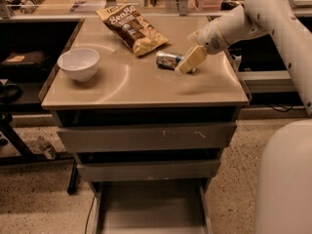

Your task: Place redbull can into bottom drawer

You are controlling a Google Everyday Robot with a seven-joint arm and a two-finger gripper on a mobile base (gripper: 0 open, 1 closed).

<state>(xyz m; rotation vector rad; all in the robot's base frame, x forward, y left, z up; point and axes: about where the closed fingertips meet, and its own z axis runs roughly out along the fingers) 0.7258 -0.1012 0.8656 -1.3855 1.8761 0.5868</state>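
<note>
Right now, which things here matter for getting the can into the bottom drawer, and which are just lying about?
For the job:
redbull can, on its side on the cabinet top
gripper, at the can's end nearer the arm
bottom drawer, pulled open

Lying about:
chip bag
white bowl
two upper drawers, shut
</note>
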